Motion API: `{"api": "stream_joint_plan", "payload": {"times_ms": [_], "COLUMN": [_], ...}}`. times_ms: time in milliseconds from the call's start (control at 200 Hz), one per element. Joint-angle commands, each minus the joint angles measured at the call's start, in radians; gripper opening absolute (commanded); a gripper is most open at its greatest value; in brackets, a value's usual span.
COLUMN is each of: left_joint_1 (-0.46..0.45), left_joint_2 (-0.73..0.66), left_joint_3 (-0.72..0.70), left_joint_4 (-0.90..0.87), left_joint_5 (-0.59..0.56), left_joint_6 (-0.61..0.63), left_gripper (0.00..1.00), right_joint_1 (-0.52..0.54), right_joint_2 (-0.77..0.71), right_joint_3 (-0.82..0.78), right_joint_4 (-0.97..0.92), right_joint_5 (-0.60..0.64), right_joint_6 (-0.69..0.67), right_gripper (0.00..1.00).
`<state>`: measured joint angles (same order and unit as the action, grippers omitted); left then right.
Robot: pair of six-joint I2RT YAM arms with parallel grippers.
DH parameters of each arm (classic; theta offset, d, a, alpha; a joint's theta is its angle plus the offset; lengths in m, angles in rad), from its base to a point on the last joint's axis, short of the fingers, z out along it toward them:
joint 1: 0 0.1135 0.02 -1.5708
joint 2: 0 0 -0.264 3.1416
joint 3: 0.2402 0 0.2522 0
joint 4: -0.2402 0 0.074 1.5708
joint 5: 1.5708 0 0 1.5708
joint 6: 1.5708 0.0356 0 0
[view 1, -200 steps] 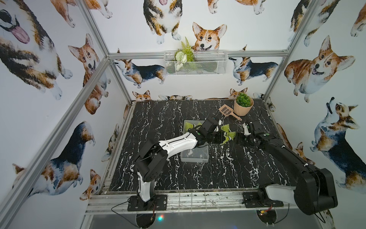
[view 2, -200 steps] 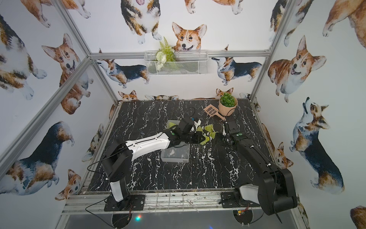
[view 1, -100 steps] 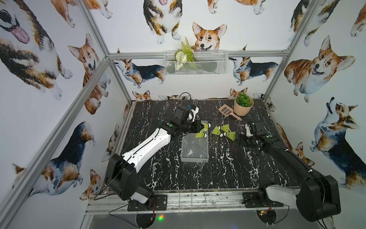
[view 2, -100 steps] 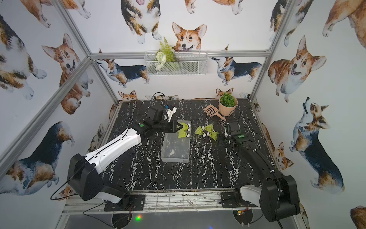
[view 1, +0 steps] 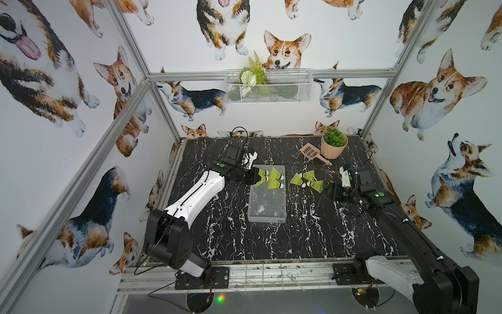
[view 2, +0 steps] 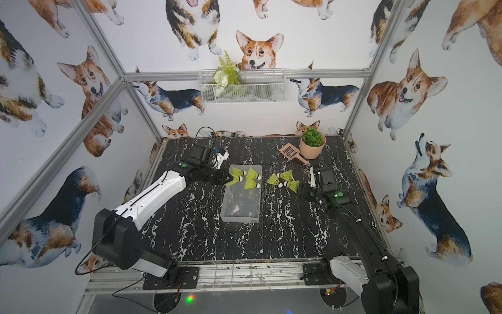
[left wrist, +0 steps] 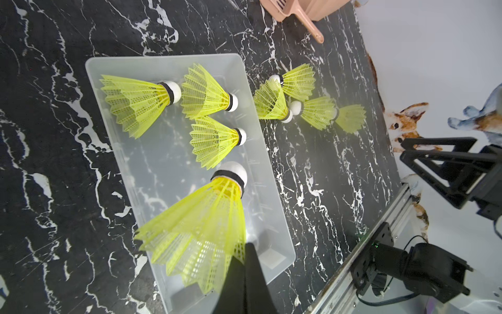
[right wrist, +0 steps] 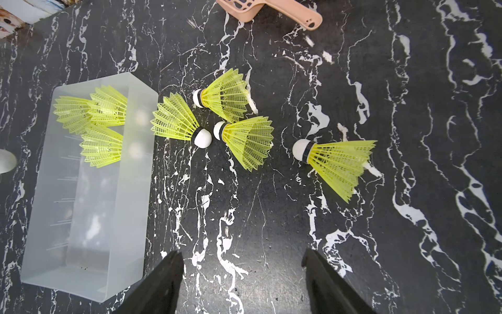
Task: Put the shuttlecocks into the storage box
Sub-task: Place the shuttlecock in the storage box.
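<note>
Left wrist view: the left gripper (left wrist: 245, 252) pinches a shuttlecock (left wrist: 206, 225) by its skirt over the 9 o'clock side of the box (left wrist: 160, 185), tip pointing to 3 o'clock (top-view bearings); the right gripper (right wrist: 241, 252) gapes, empty.

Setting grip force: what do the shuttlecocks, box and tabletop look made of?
Shuttlecocks: skirts moulded neon-yellow plastic, seen in the ribbed lattice; white matte tips, foam or cork, can't tell.
Box: frosted translucent plastic; the marbling shows through its floor.
Tabletop: black, white-veined marble look, slight sheen; stone or printed laminate, unclear.
</note>
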<state>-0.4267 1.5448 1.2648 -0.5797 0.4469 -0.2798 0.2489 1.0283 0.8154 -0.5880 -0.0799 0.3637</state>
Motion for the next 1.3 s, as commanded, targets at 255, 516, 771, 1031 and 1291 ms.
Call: {"api": "stream_joint_plan", "payload": {"times_ms": [255, 516, 771, 1031, 1291], "left_joint_1": [0.019, 0.023, 0.023, 0.022, 0.023], "left_joint_2": [0.141, 0.202, 0.238, 0.278, 0.310], "left_joint_3": [0.074, 0.095, 0.097, 0.099, 0.111], "left_joint_4": [-0.059, -0.054, -0.030, 0.001, 0.013], "left_joint_5": [0.041, 0.039, 0.041, 0.067, 0.069], "left_joint_6": [0.100, 0.100, 0.080, 0.064, 0.059], "left_gripper": [0.00, 0.00, 0.00, 0.00, 0.00], "right_joint_1": [0.001, 0.001, 0.001, 0.001, 0.001], "right_joint_2": [-0.027, -0.034, -0.033, -0.033, -0.033], "right_joint_3": [0.008, 0.007, 0.008, 0.007, 0.004], "right_joint_4": [-0.017, -0.019, -0.018, -0.021, -0.020], "right_joint_5": [-0.014, -0.008, -0.012, -0.009, -0.015], "right_joint_6": [-0.014, -0.016, -0.018, -0.020, -0.020], "right_gripper": [0.75, 0.76, 0.76, 0.76, 0.76]}}
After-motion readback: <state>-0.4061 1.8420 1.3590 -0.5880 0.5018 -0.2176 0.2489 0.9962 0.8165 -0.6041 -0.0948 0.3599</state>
